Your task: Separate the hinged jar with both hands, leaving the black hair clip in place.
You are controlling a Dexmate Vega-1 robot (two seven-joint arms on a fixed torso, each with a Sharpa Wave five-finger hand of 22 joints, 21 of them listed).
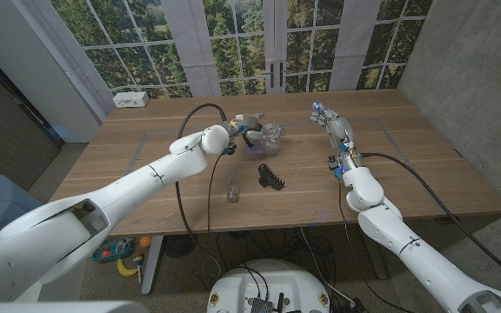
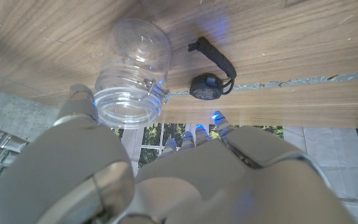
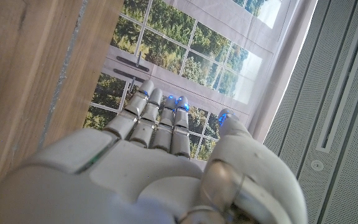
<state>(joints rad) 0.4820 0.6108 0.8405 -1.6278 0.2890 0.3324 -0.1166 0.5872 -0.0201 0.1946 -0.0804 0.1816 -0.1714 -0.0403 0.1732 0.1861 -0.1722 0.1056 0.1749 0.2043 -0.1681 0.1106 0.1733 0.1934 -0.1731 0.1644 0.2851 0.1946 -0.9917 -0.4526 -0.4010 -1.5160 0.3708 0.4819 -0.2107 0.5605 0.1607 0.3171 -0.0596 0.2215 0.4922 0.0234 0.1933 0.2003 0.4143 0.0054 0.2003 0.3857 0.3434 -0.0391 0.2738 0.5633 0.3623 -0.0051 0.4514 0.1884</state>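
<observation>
Left hand [image 1: 237,130]: fingers [image 2: 194,134] extended, close together, holding nothing. In the left wrist view the tips sit just beside the open mouth of the clear jar [image 2: 132,74]; can't tell whether they touch it. Jar stands upright on the counter [image 1: 146,165], toward the far middle, just past the left hand [image 1: 270,133].

Right hand [image 1: 333,129]: fingers [image 3: 160,118] straight, side by side, thumb apart, gripping nothing. Hand stands raised over the right part of the counter, well apart from the jar.

Black hair clip [image 1: 270,176] lies on the counter nearer the robot than the jar, between the two arms, untouched by either hand. A small clear piece [image 1: 232,186] lies just left of the clip; can't tell what it is.

Left wrist view also shows a small black round object with a strap [image 2: 211,79] on the counter beside the jar.

White box [image 1: 131,99] at the counter's far left corner. Windows [image 1: 259,39] with trees behind.
</observation>
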